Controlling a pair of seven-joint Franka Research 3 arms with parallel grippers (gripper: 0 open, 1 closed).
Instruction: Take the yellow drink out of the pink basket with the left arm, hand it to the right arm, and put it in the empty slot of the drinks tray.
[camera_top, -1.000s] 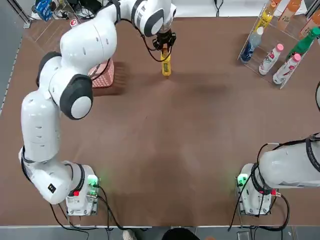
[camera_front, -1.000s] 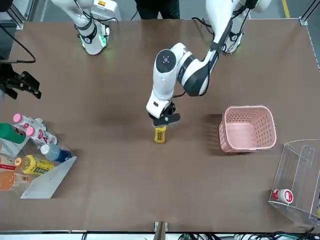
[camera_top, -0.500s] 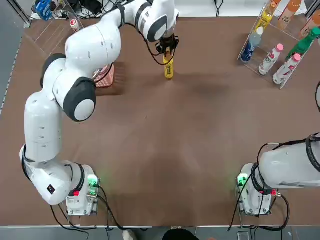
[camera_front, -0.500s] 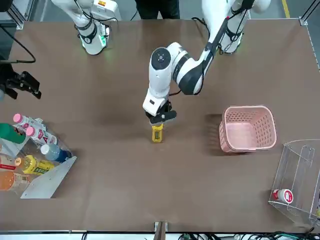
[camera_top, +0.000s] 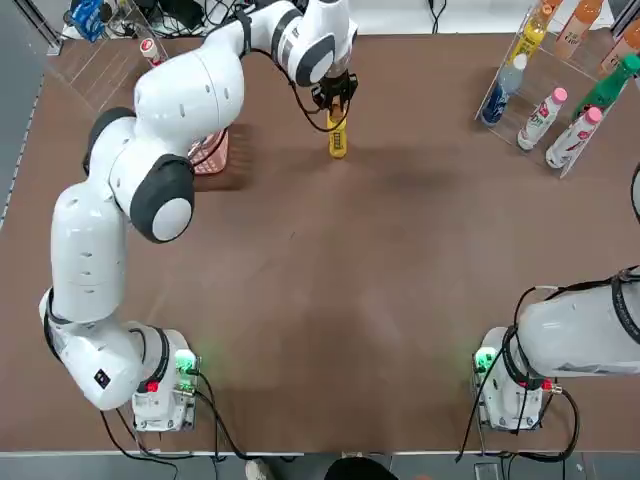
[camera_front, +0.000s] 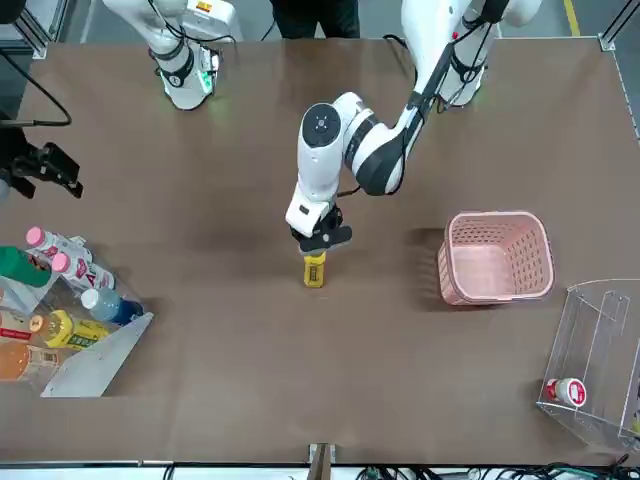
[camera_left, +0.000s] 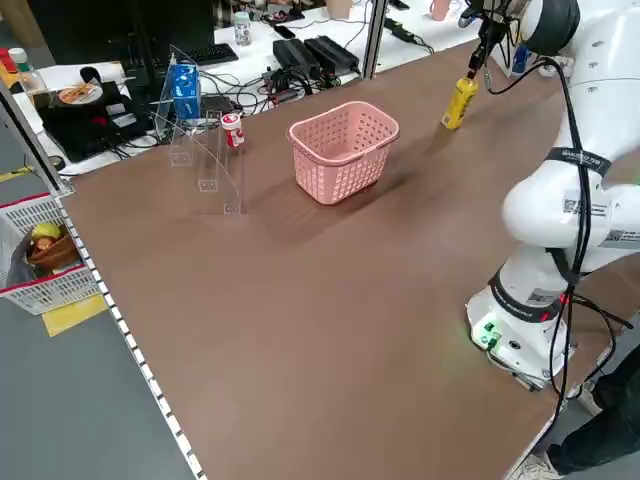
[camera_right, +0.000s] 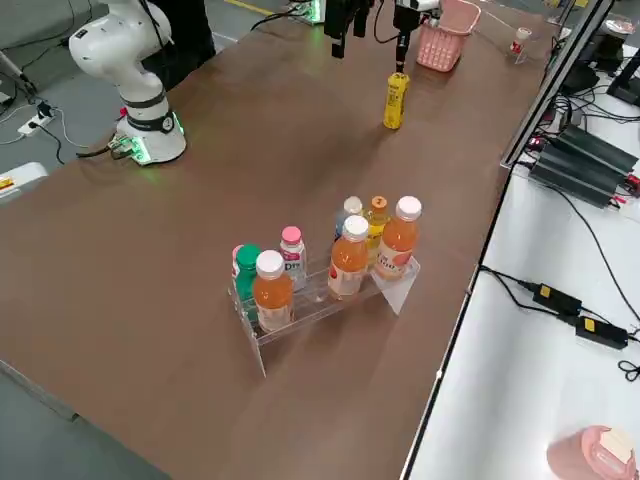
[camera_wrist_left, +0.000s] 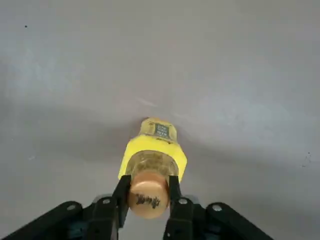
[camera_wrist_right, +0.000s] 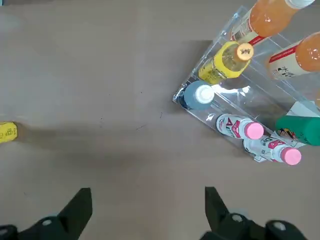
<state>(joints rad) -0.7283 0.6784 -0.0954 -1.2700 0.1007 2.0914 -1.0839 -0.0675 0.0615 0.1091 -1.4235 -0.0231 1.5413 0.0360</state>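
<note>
Gripping yellow drink (camera_wrist_left: 152, 165) cap | left pincer (camera_wrist_left: 148, 200) | upright on table (camera_top: 350, 280)

Brown counter (camera_left: 300, 330); grey floor (camera_left: 60, 420); white side desk (camera_right: 520, 330) w/ cables; cluttered bench (camera_left: 120, 90) behind.

The left arm (camera_top: 150, 170) is built of glossy white rounded shells joined by dark grey round joint caps. A small black mark sits on its lowest shell. Its base (camera_top: 165, 390) is a pale block with a green light and a red mark, and black cables trail from it. A thin black cable runs along the upper links to the black left end effector (camera_top: 334, 102), whose two flat black fingers (camera_wrist_left: 121, 197) carry silver screw heads on the knuckles. The right arm (camera_top: 580, 330) has the same white shells, a green-lit base (camera_top: 500, 385) with black cables, and a black right end effector (camera_wrist_right: 145, 210).
</note>
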